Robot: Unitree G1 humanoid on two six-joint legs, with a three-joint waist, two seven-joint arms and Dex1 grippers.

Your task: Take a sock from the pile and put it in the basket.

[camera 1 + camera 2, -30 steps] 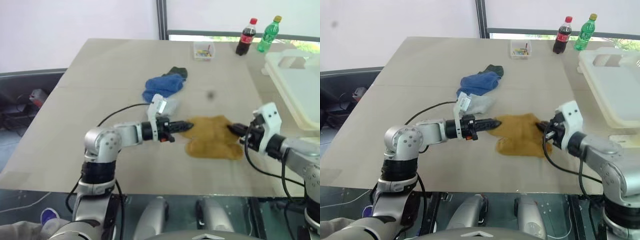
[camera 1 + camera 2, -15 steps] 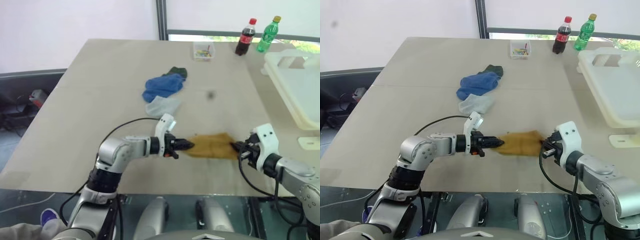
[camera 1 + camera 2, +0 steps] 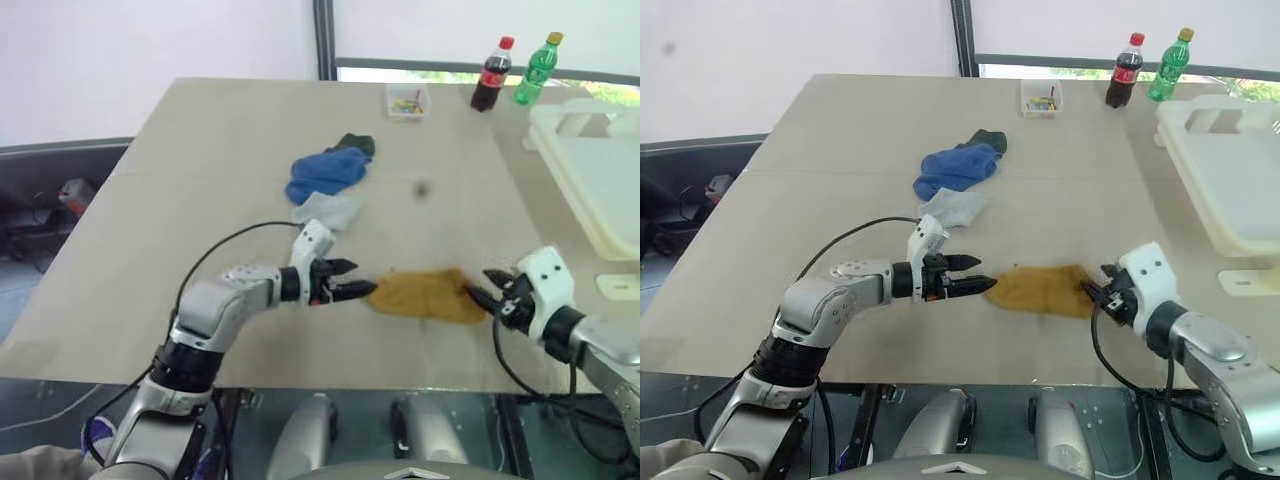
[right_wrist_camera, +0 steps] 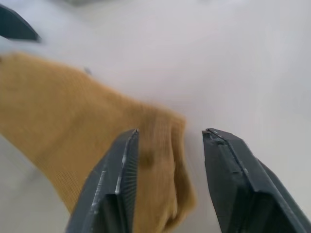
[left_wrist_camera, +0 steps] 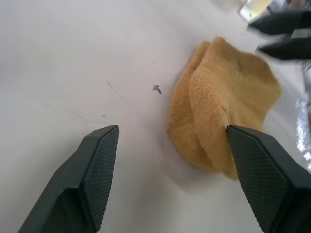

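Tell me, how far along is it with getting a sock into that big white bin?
Done: one mustard sock lies apart from the pile, folded on the table. In hand: nothing; the left end effector and right end effector flank it, both open. Left: grip the sock and carry it to the basket, which holds no sock that I can see.

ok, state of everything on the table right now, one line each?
Yellow sock: folded, flat on the table, held by neither tool.
Left tool: open, tips at the sock's left end.
Right tool: open, tips at the sock's right end.
Pile: blue, pale and dark socks, heaped, untouched.
Basket: at the right edge; contents can't be seen.
Cola bottle: upright, capped.
Green bottle: upright, capped.
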